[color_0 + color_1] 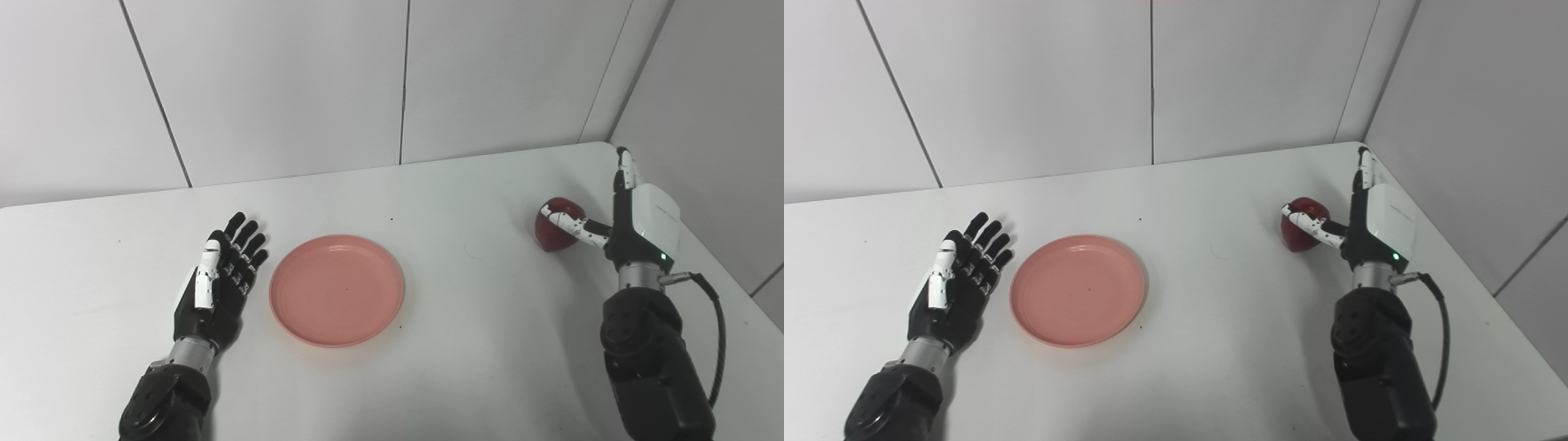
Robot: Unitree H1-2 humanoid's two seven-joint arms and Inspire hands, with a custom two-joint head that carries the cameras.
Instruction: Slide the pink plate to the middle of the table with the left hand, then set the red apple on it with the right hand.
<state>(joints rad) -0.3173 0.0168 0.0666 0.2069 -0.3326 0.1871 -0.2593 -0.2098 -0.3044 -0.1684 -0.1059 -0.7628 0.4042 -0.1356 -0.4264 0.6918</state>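
Plate step looks done: pink plate (337, 290) near mid-table, left hand (215, 286) spread flat just left of it; right hand (618, 211) open beside red apple (556, 223) far right, grip not yet closed — next needs firm grasp, lift, carry left.

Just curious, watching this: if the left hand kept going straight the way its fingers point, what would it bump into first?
Probably nothing on the table. The left hand points toward the back wall, and the pink plate lies to its side, not ahead.
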